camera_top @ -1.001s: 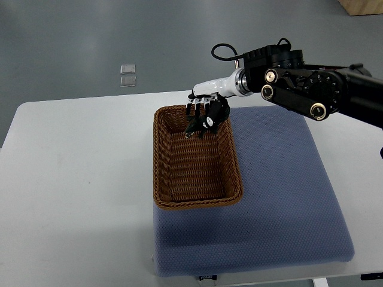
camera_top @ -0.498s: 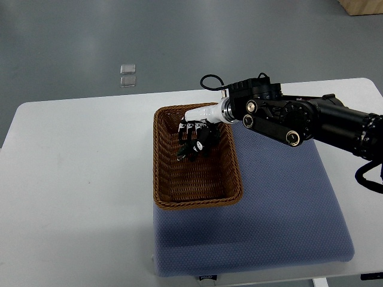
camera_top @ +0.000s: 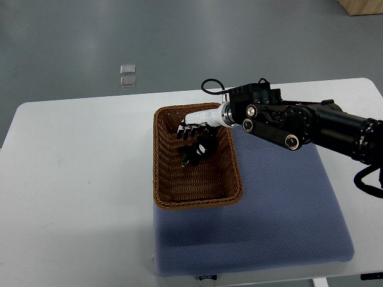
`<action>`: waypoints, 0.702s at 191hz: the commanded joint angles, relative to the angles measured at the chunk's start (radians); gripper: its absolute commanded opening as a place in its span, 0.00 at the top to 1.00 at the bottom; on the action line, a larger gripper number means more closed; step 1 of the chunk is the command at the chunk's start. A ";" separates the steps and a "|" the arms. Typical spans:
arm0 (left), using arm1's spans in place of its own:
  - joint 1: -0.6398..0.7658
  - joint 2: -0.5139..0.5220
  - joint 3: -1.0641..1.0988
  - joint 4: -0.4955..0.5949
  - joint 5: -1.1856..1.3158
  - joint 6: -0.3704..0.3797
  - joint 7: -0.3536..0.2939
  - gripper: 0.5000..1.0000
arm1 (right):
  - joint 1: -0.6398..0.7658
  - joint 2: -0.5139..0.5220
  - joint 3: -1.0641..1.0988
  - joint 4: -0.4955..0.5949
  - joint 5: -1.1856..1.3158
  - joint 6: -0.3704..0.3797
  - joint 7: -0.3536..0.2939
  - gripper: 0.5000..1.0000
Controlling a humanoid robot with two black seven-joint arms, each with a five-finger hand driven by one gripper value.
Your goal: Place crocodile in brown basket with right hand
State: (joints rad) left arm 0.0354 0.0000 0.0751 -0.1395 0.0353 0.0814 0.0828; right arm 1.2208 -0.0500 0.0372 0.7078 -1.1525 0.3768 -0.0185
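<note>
My right hand (camera_top: 194,140) is down inside the brown basket (camera_top: 197,202), in its 12 o'clock half, with the fingers opening to release the crocodile (camera_top: 187,158). The toy shows as a dark shape protruding from the hand toward 7 o'clock. I cannot tell whether it touches the basket floor. It merges with the black fingers, so its outline is unclear. The arm enters from 3 o'clock over the blue mat (camera_top: 281,203), cut off at the picture's edge.
</note>
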 commanded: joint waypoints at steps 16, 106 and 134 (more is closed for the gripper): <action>0.000 0.000 -0.001 0.000 0.000 0.000 0.000 0.00 | 0.012 -0.027 0.009 0.001 0.011 0.001 0.000 0.18; 0.001 0.000 -0.001 0.000 -0.002 0.001 0.000 0.00 | -0.110 -0.200 0.656 0.005 0.112 -0.082 0.058 0.18; 0.000 0.000 -0.001 0.000 0.000 0.001 0.000 0.00 | -0.231 -0.194 0.872 0.005 0.235 -0.108 0.121 0.18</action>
State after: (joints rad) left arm 0.0366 0.0000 0.0736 -0.1396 0.0336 0.0829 0.0828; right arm 1.0774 -0.2475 0.7606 0.7130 -1.0101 0.2845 0.0569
